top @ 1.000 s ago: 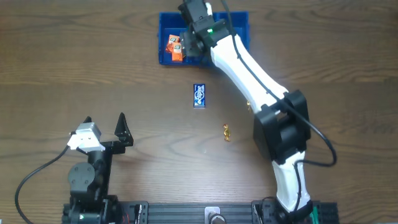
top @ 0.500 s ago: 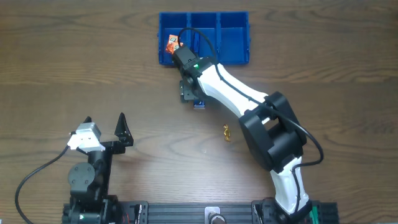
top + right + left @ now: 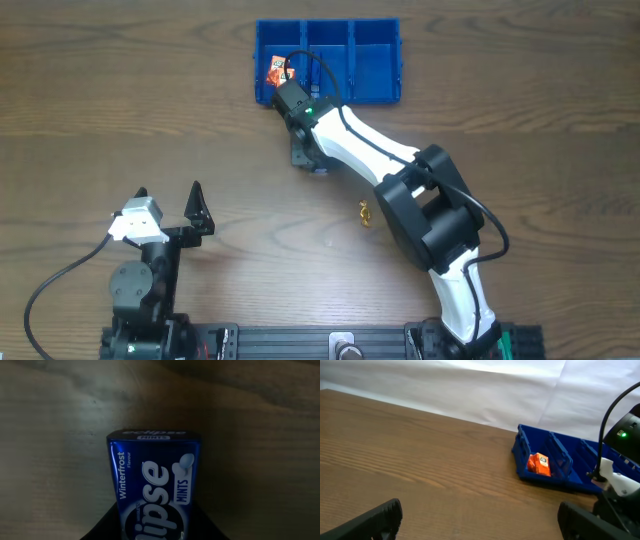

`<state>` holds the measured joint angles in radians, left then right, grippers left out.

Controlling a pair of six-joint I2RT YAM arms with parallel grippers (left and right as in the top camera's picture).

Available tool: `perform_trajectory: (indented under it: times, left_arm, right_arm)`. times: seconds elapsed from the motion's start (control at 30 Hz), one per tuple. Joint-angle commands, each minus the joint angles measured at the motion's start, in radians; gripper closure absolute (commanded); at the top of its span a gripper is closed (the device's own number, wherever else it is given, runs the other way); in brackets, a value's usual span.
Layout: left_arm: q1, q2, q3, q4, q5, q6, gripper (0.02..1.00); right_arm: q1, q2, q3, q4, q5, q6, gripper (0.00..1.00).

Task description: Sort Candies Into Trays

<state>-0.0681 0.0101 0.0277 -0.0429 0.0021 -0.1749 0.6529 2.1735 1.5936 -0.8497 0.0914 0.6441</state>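
Note:
A blue mint box (image 3: 155,485) lies flat on the wooden table, close under my right wrist camera. My right gripper (image 3: 305,152) is down on that box, just in front of the blue three-compartment tray (image 3: 390,95); a corner of the box (image 3: 320,171) shows beneath it. Orange candies (image 3: 278,70) lie in the tray's left compartment, and the left wrist view shows one of the candies (image 3: 539,464) too. A small gold-wrapped candy (image 3: 365,213) rests on the table mid-right. My left gripper (image 3: 168,192) stands open and empty near the front left.
The right arm (image 3: 400,175) stretches diagonally across the middle of the table, passing close beside the gold candy. The tray's middle compartment holds another blue mint box; the right one holds nothing that I can see. Bare wood lies left of the tray and around my left gripper.
My right gripper left the tray, swung down toward the front, and lowered onto the blue mint box. The left arm has stayed still.

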Motion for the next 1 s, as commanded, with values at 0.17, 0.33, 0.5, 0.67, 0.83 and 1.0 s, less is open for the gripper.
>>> perform_trajectory:
  times: [0.17, 0.33, 0.5, 0.67, 0.83, 1.0]
  left_arm:
    - [0.002, -0.006, -0.023, -0.035, -0.009, 0.018, 0.020]
    - [0.002, -0.006, -0.023, -0.035, -0.009, 0.018, 0.023]
    - [0.002, -0.006, -0.023, -0.035, -0.009, 0.018, 0.020]
    - [0.002, -0.006, -0.023, -0.035, -0.009, 0.018, 0.020]
    - [0.002, -0.006, -0.023, -0.035, -0.009, 0.018, 0.023]
    - [0.002, -0.006, -0.023, -0.035, -0.009, 0.018, 0.020]
  right_arm:
    - [-0.018, -0.353, 0.175, -0.093, 0.217, -0.055, 0.809]
    - [-0.111, -0.177, 0.455, -0.056, 0.286, -0.180, 0.809]
    - [-0.169, 0.019, 0.560, 0.027, 0.237, -0.214, 0.807]
    - [-0.188, 0.128, 0.560, 0.077, 0.166, -0.227, 0.807]
    - [-0.188, 0.138, 0.560, 0.087, 0.169, -0.231, 0.772]
    - [-0.180, 0.139, 0.560, 0.085, 0.169, -0.238, 0.314]
